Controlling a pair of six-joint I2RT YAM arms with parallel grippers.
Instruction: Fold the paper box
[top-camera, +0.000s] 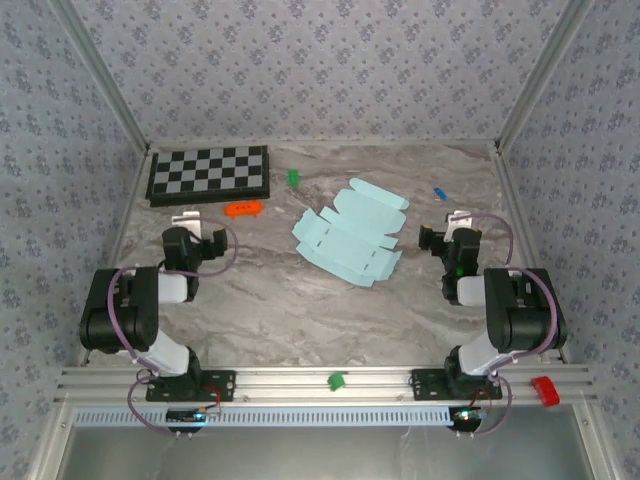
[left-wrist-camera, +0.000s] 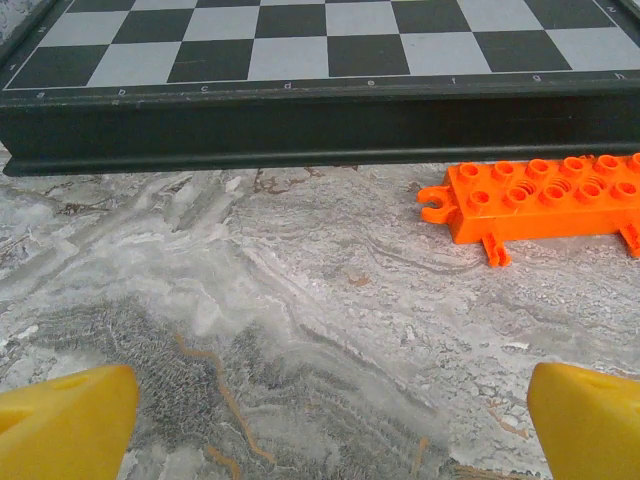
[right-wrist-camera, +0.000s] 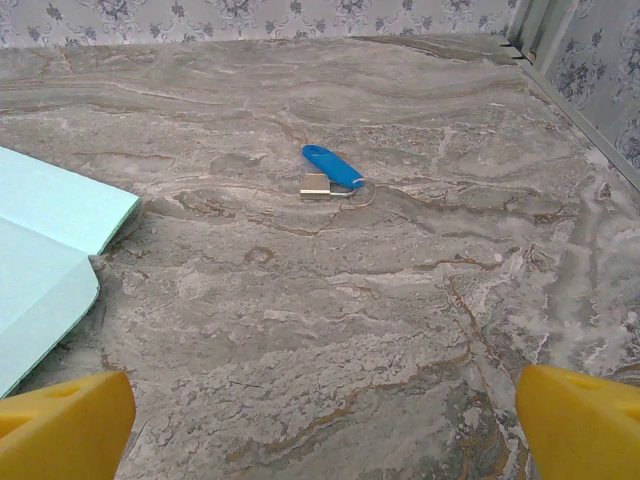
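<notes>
**Top external view: flat paper box between two open, empty grippers**

Top external shows the paper box (top-camera: 350, 237) lying unfolded on the marble-patterned table (top-camera: 260, 310), flaps spread, right of centre and nearer the right arm. Its creases are too faint there to count. The left gripper (top-camera: 187, 218) and right gripper (top-camera: 458, 220) rest low over the table, each well apart from the sheet, jaws spread wide and holding nothing.

From the right wrist, only two pale-blue flaps show, cut off by the left edge; the yellow fingertips (right-wrist-camera: 60, 420) show just as corners at the bottom. A small blue thing (right-wrist-camera: 330, 168) with a metal end lies beyond them; what it is stays unclear.

From the left wrist, the checkerboard (left-wrist-camera: 300, 40) is cropped by the top edge, and the orange brick (left-wrist-camera: 540, 195) just beside it runs off the right side.

A small green piece (top-camera: 293, 177) near the board is too tiny to identify.
</notes>
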